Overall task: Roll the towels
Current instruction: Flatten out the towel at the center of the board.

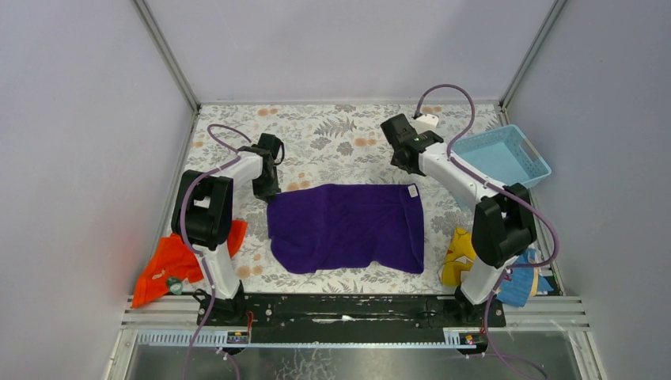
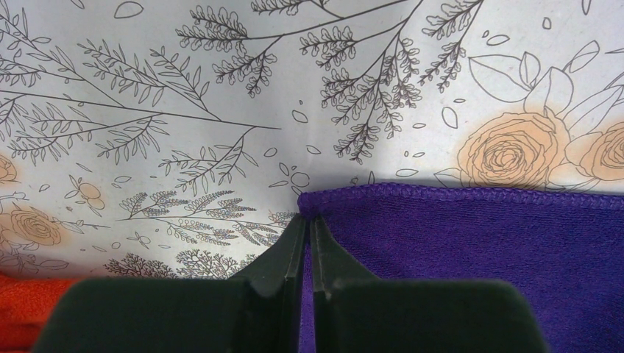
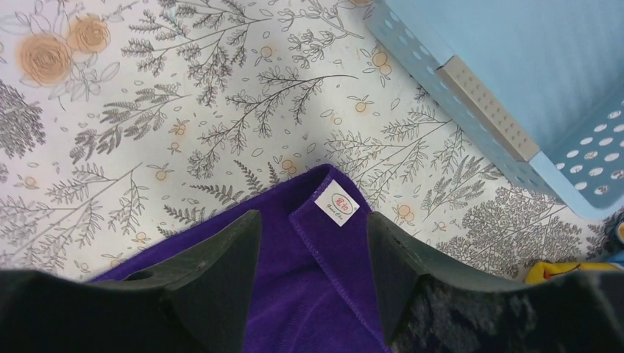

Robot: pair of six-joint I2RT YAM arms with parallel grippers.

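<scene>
Purple towel: we see the purple towel (image 1: 344, 226) spread flat in the middle of the table (image 1: 332, 127), its long side running left to right and its near edge slightly wavy.
Left hand: the left gripper (image 1: 267, 192) sits at the towel's far left corner. In the wrist view its fingers (image 2: 283, 257) are pressed together with the tips right at the hemmed corner. We cannot tell whether any cloth is caught between them.
Right hand: the right gripper (image 3: 313, 220) is released, with its fingers (image 3: 221, 272) spread apart above the table near the towel's far right corner. The corner lies on the table, with a small white label (image 3: 337, 207) facing up.
Orange-red towel: we see the orange-red towel (image 1: 170, 265) crumpled at the near left edge of the table, beside the left arm's base.
Other things: a light blue basket (image 1: 502, 154) stands at the far right. A yellow-and-blue cloth (image 1: 459, 257) lies bunched by the right arm's base.
Surface: the table has a pale cover printed with grey leaves and peach flowers.
</scene>
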